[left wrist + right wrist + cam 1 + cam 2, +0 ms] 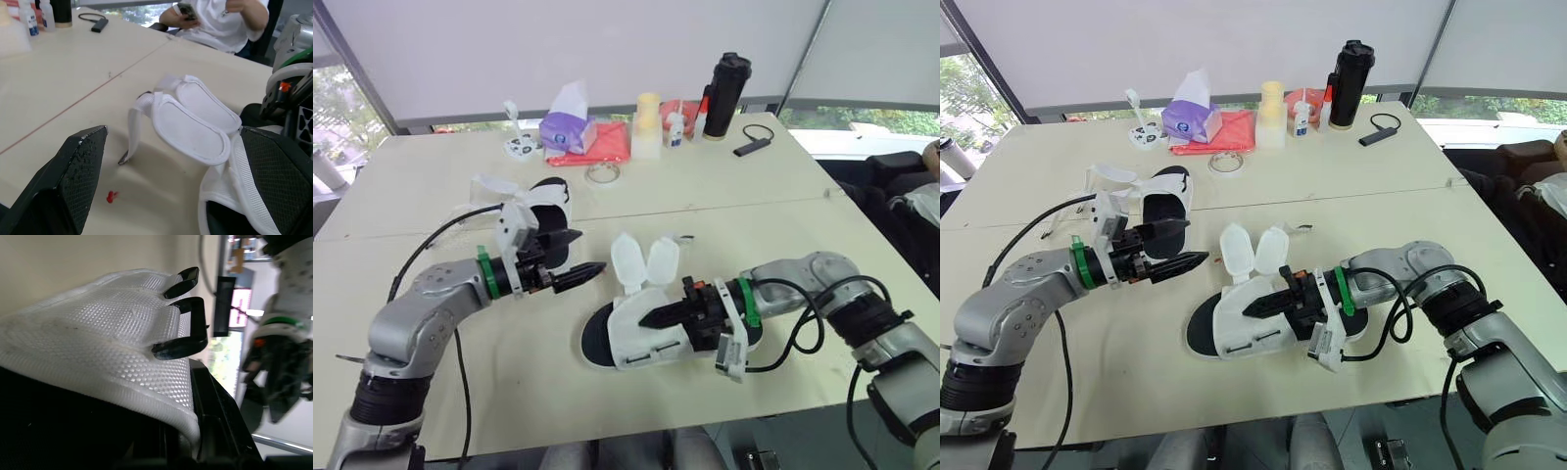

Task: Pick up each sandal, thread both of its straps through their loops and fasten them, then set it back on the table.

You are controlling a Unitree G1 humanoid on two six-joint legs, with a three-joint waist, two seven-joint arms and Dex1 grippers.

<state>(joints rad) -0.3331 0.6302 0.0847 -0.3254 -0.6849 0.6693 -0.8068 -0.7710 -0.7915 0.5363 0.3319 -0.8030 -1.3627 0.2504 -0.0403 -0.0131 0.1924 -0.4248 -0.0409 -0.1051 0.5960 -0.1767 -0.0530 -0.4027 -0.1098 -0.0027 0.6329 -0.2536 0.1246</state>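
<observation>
Two sandals lie on the desk [754,225]. The near sandal [625,343] is at the front centre, black sole down, and its two white strap flaps [646,262] stand open and upright, unfastened. My right gripper [651,315] reaches in from the right and is closed on that sandal's white mesh upper. From my right wrist, the mesh sits pressed between my fingers, and two black loops [188,328] stick out from its edge with nothing threaded through them.

My left gripper [591,252] hovers just left of the open flaps, fingers spread wide apart and holding nothing. From my left wrist, a loose strap end [133,132] trails onto the desk beside the flaps.

The far sandal [1163,196] rests on the desk behind my left gripper, also unfastened.

Along the far edge stand a purple tissue pack [568,127], a red cloth [602,147], a pale bottle [648,125] and a black flask [726,93]. A person in a white shirt [215,19] sits beyond the desk.
</observation>
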